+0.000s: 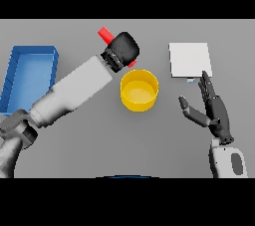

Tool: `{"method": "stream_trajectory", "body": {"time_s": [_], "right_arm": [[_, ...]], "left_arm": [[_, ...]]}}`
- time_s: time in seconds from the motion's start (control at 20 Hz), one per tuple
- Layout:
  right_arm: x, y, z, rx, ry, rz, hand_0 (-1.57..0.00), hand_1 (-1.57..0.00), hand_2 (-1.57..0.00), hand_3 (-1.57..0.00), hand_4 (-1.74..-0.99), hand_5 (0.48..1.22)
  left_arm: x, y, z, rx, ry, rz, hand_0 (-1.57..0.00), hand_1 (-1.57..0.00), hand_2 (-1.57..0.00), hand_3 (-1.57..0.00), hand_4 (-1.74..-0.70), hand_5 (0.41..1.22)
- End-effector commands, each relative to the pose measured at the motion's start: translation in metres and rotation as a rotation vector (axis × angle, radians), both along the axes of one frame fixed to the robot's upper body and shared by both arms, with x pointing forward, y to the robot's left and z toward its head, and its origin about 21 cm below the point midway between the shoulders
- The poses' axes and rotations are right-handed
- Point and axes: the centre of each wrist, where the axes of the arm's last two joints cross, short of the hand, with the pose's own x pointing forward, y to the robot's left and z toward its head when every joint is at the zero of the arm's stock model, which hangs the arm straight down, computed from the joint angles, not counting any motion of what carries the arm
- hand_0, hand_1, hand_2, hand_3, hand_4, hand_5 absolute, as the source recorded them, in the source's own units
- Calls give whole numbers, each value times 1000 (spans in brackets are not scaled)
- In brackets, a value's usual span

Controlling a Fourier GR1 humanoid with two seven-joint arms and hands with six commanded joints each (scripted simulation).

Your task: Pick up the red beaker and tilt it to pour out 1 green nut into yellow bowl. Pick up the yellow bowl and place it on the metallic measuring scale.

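left hand (124, 47): dark fingers curled round the small red plastic beaker (105, 34), held just beyond the round yellow bowl (139, 90)
right hand (211, 110): fingers spread, idle near the flat metallic scale (189, 59)
beaker handling: looks light, stiff, smooth; grip its sides
blue bin (30, 73): far left

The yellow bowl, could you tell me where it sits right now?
In the head view, the yellow bowl stands mid-table, just below the left hand gripping the red beaker.
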Motion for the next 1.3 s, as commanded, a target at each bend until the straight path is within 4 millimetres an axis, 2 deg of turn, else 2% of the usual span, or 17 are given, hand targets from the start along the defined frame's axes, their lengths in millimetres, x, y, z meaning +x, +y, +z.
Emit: {"method": "stream_trajectory", "body": {"time_s": [0.0, 0.1, 0.15, 0.3, 0.4, 0.6, 0.95, 1.05, 1.1, 1.2, 1.25], "right_arm": [[0, 0, 2, -9, -4, 1, 1, 1, 1, 1, -1298, 599], [3, 1, 2, -11, 10, -3, 1, 1, 1, 1, -1297, 602], [1, 5, 1, -4, 4, -3, 1, 1, 1, 1, -1291, 603], [-3, 4, 1, -14, 3, -4, 1, 1, 1, 1, -1283, 602], [1, 3, 1, -22, 11, -14, 1, 1, 1, 1, -1290, 607], [-2, 2, 0, -28, 1, -14, 1, 1, 1, 1, -1283, 601], [0, -1, -4, -51, 5, -32, 1, 1, 1, 1, -1245, 585], [-2, 2, 0, -48, -6, -23, 1, 1, 1, 1, -1235, 584], [-3, 1, -1, -40, -8, -22, 1, 1, 1, 1, -1233, 585], [-1, 2, -1, -42, -11, -14, 1, 1, 1, 1, -1222, 590], [0, 1, -3, -35, -9, -13, 1, 1, 1, 1, -1219, 595]], "left_arm": [[-1, -6, -1, 25, -17, -16, -1571, -1571, -1571, -1475, -1731, 1221], [-6, -10, 2, 76, -39, -59, -1571, -1571, -1571, -1509, -1735, 1221], [-6, -11, -4, 100, -56, -66, -1571, -1571, -1571, -1522, -1736, 1221], [-7, -17, -4, 225, -83, -109, -1571, -1571, -1571, -1546, -1738, 1221], [-10, -24, -8, 294, -89, -152, -1571, -1571, -1571, -1555, -1739, 1221], [-12, -38, -9, 366, -116, -156, -1571, -1571, -1571, -1564, -1740, 1221], [-9, -47, -1, 468, -175, -176, -1571, -1571, -1571, -1570, -1741, 1221], [-8, -46, 3, 465, -194, -191, -1571, -1571, -1571, -1570, -1740, 1221], [-5, -47, 12, 462, -205, -183, -1571, -1571, -1571, -1570, -1740, 1221], [1, -50, 34, 431, -249, -176, -1571, -1571, -1571, -1571, -1738, 1159], [7, -47, 44, 420, -278, -165, -1571, -1571, -1571, -1571, -1738, 1171]]}}
